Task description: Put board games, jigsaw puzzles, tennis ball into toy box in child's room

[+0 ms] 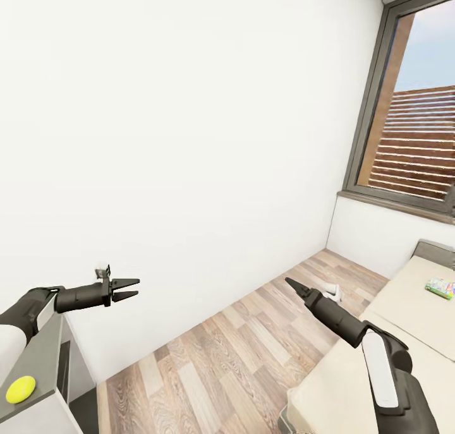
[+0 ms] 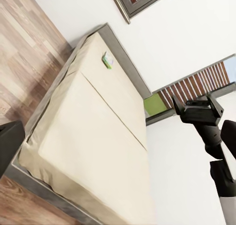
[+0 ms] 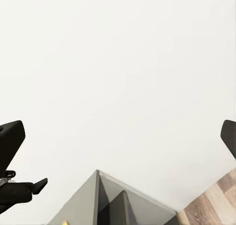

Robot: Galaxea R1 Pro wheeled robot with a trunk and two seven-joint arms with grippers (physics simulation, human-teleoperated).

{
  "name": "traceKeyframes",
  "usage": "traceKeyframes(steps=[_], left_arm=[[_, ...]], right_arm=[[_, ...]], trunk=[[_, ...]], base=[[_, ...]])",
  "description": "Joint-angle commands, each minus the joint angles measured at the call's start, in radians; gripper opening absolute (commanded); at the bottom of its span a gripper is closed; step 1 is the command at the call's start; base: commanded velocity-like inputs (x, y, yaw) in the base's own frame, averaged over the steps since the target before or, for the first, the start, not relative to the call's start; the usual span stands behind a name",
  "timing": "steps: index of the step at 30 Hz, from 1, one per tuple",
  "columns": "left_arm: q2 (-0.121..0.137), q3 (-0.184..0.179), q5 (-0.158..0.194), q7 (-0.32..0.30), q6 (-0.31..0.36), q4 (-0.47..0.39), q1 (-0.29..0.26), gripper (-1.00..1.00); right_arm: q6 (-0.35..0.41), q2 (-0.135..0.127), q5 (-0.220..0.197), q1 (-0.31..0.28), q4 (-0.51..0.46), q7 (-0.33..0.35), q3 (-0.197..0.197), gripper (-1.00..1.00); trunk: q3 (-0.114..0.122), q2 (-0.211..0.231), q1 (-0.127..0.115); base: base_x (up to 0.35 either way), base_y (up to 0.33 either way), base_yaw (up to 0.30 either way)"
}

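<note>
Wood floor (image 1: 240,352) open between table (image 1: 38,383) edge, bed (image 1: 404,307) edge | both jaws apart, empty

Worktop (image 1: 38,383) cut off at near left corner, bed (image 1: 404,307) cropped at right edge, board game (image 1: 440,287) on far mattress too small to read, window (image 1: 417,105) cut by right edge

i see a white wall (image 3: 118,72), the grey desk (image 3: 105,200) corner below it, wood floor (image 3: 209,208), and the left gripper (image 3: 37,185) with jaws apart.
</note>
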Motion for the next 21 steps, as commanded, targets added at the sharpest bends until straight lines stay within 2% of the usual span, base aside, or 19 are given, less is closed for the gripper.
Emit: traceKeyframes(steps=[1, 14, 21], left_arm=[[0.0, -0.001, 0.0, -0.003, 0.01, 0.0, 0.0, 1.0], [0.0, -0.001, 0.0, -0.001, 0.008, 0.0, 0.0, 1.0], [0.0, -0.001, 0.0, 0.002, 0.009, 0.0, 0.0, 1.0]], right_arm=[[0.006, 0.001, 0.0, -0.001, 0.001, 0.004, -0.003, 1.0], [0.007, 0.001, -0.002, -0.001, 0.004, 0.012, -0.009, 1.0], [0.007, 0.001, -0.001, -0.001, 0.004, 0.016, -0.03, 1.0]], trunk=[[0.0, -0.001, 0.0], [0.007, -0.001, 0.0], [0.009, -0.001, 0.0]], base=[[0.0, 0.0, -0.208], [0.0, 0.0, -0.249], [0.007, 0.0, -0.107]])
